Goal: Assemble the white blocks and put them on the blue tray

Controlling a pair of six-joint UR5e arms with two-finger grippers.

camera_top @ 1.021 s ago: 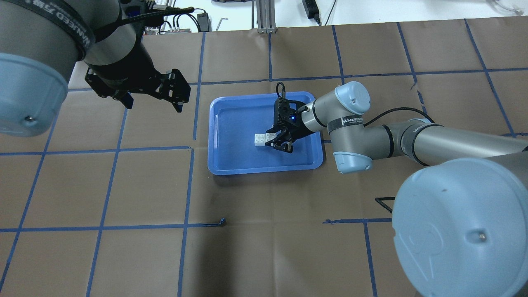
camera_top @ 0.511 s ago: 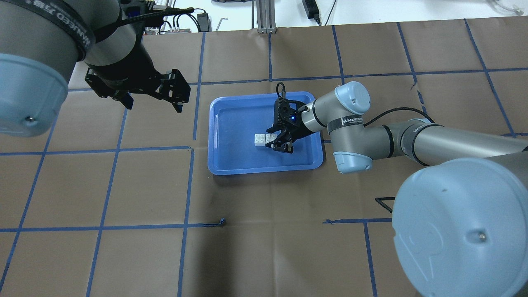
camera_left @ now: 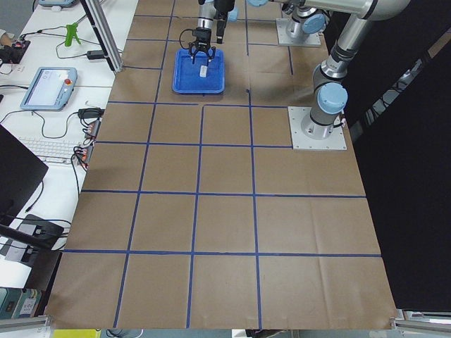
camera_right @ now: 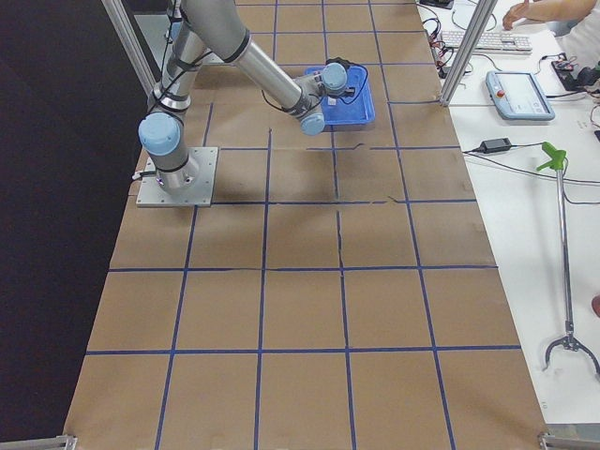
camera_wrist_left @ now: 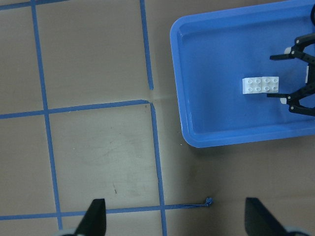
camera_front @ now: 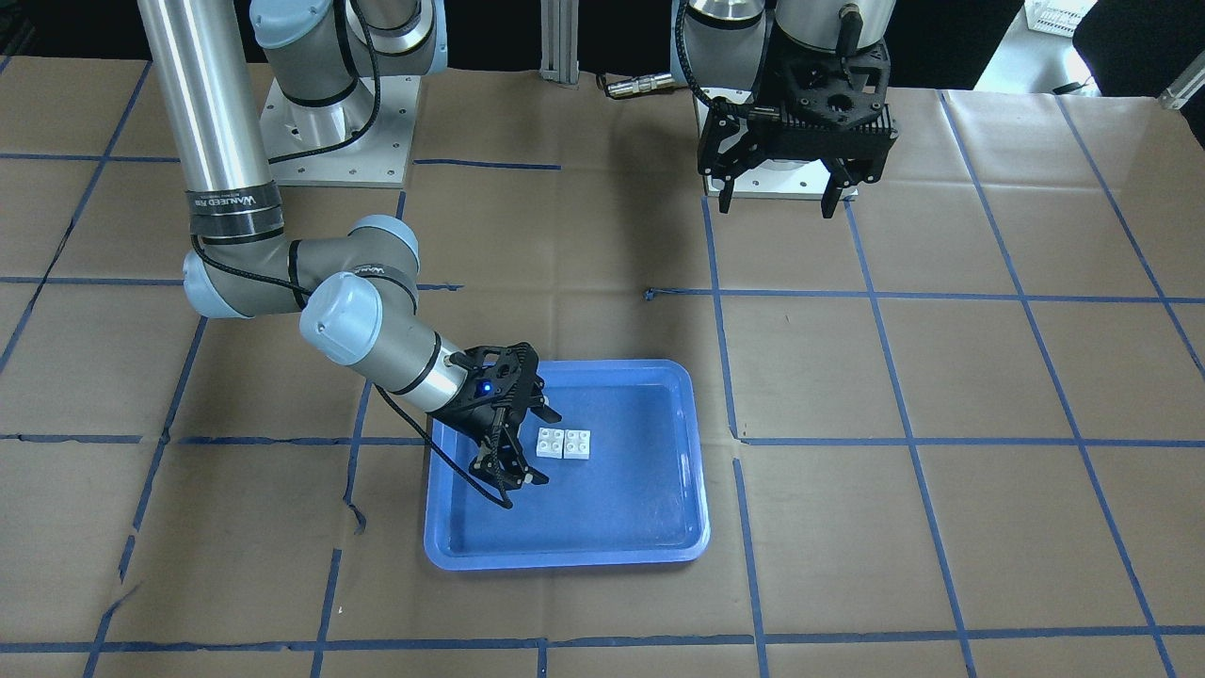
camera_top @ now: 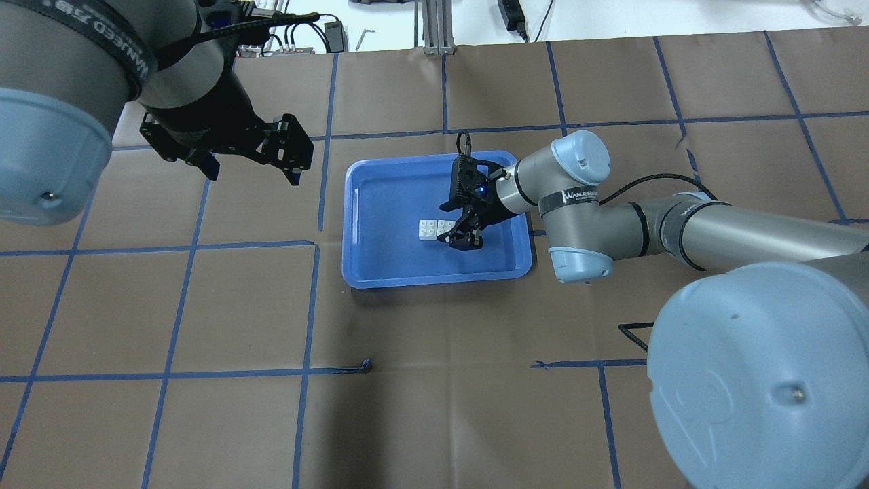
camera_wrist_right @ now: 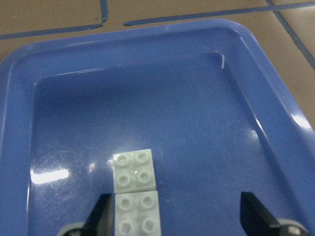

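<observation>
Jaws apart — white blocks (camera_front: 564, 443) lie touching in blue tray (camera_front: 612, 513).

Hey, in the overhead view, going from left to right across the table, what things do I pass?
First the left gripper, open over the bare table → the blue tray at its left rim → the white blocks lying inside it → the right gripper, open at the blocks' right end.

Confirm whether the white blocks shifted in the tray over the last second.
No. In the overhead view the white blocks sit at the same spot relative to the blue tray rim as before.
</observation>
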